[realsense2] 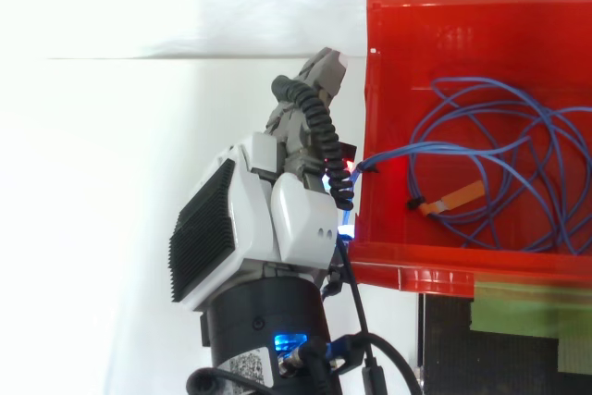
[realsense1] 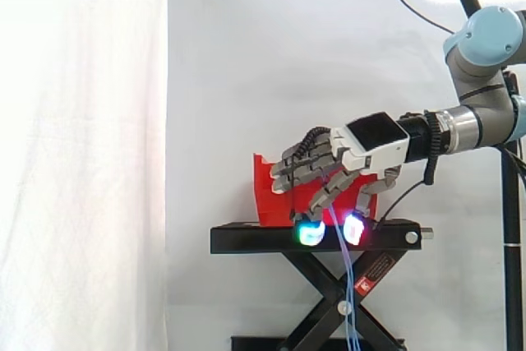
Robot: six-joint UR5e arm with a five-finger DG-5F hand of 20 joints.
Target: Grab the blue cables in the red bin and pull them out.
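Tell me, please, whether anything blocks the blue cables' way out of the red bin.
Only the red bin's wall: the blue cables lie coiled inside, with some strands crossing that wall to the robot hand outside. Nothing else visible blocks them.

One red plastic bin (realsense2: 435, 265), one tangled bundle of thin blue cables (realsense2: 435, 146), one black scissor-lift stand (realsense1: 246, 238), one hand (realsense1: 374, 141)

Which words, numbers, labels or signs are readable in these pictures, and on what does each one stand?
No text can be read.
Red and white sticker on the black stand: too small to read.
White label on the arm's wrist: blurred, not readable.
Orange tag on the blue cables: no print to see.
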